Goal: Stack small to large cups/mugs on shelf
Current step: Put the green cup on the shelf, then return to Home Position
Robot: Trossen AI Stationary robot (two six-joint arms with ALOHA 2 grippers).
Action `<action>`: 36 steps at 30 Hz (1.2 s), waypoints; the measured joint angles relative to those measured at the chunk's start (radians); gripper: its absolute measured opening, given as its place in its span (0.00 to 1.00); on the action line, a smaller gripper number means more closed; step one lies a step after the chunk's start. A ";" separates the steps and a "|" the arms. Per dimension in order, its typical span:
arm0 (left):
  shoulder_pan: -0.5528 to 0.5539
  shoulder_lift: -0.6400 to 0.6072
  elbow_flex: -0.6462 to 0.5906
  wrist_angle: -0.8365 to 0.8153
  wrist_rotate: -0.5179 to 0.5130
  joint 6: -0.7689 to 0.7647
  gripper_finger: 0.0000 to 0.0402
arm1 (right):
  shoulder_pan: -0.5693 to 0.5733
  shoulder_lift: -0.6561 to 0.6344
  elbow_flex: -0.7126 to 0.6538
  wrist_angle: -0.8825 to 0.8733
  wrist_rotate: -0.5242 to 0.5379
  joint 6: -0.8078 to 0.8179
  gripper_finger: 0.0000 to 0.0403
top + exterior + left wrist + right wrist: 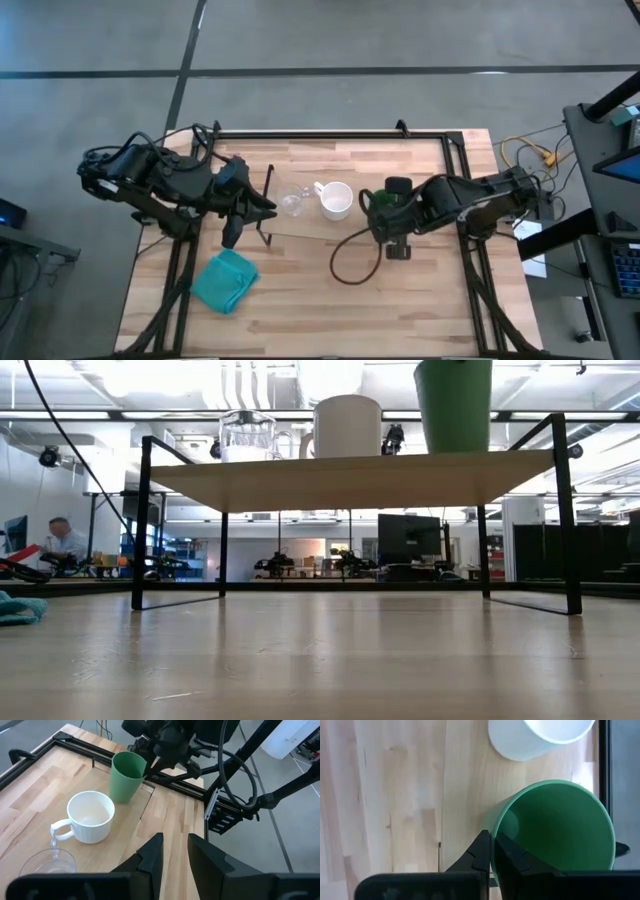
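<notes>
A clear glass cup [247,435], a white handled mug [347,425] and a green cup [453,405] stand in a row, bottoms down, on the light-wood shelf [350,475]. In the high view they run left to right: glass [292,203], mug [335,200], green cup [385,205]. My right gripper [492,855] is shut on the green cup [555,825]. My left gripper [175,852] is open and empty at the shelf's left end [248,202], near the glass [47,865]. My right gripper holds the green cup by its rim [495,827], on the side toward the shelf's front edge; one finger [510,857] is inside the cup and one [480,855] outside. The fingers come from above, slanting from the table's right. The cup stands upright, bottom at the shelf top [453,452].
A teal folded cloth [225,280] lies on the table near the front left. A black cable loop [350,262] hangs from my right arm above the table in front of the shelf. A person [62,540] sits in the room beyond the table.
</notes>
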 joint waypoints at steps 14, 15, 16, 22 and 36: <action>0.000 0.000 0.000 0.000 0.000 0.001 0.19 | -0.057 0.000 -0.011 0.010 -0.009 -0.006 0.02; 0.000 0.000 0.000 0.000 0.000 0.001 0.19 | -0.063 0.000 -0.011 0.014 -0.026 -0.006 0.02; 0.000 0.000 0.000 0.000 0.000 0.001 0.19 | -0.068 0.000 -0.011 0.018 -0.038 -0.006 0.02; 0.000 0.000 0.000 0.000 0.000 0.001 0.19 | -0.093 0.000 -0.011 0.035 -0.059 -0.006 0.02; 0.000 0.000 0.000 0.000 0.000 0.000 0.19 | -0.101 0.000 -0.012 0.059 -0.068 0.068 0.14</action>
